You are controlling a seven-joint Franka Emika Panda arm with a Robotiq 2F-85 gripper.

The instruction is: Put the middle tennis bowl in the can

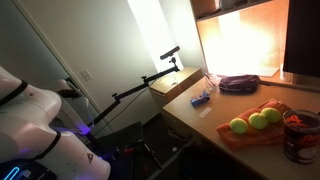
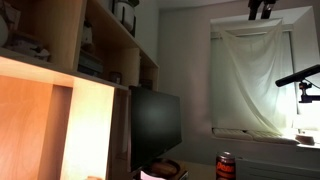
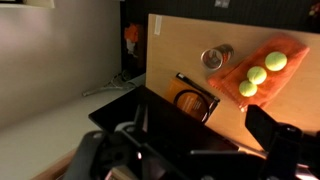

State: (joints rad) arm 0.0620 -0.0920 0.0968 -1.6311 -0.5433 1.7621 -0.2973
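The middle tennis ball (image 1: 256, 121) (image 3: 257, 74) lies in a row of three, touching or just beside its two neighbours (image 1: 238, 126) (image 1: 271, 115), on an orange cloth (image 1: 225, 136) (image 3: 232, 75) spread on the wooden worktop (image 1: 190, 115) (image 3: 180, 40). The can (image 1: 299, 135) (image 3: 215, 57) stands upright just beside the cloth. In the wrist view the end effector (image 3: 185, 150) hangs well apart from the balls, its dark fingers (image 3: 278, 135) spread wide with nothing between them. A dark bag (image 1: 238, 83) lies farther back on the worktop.
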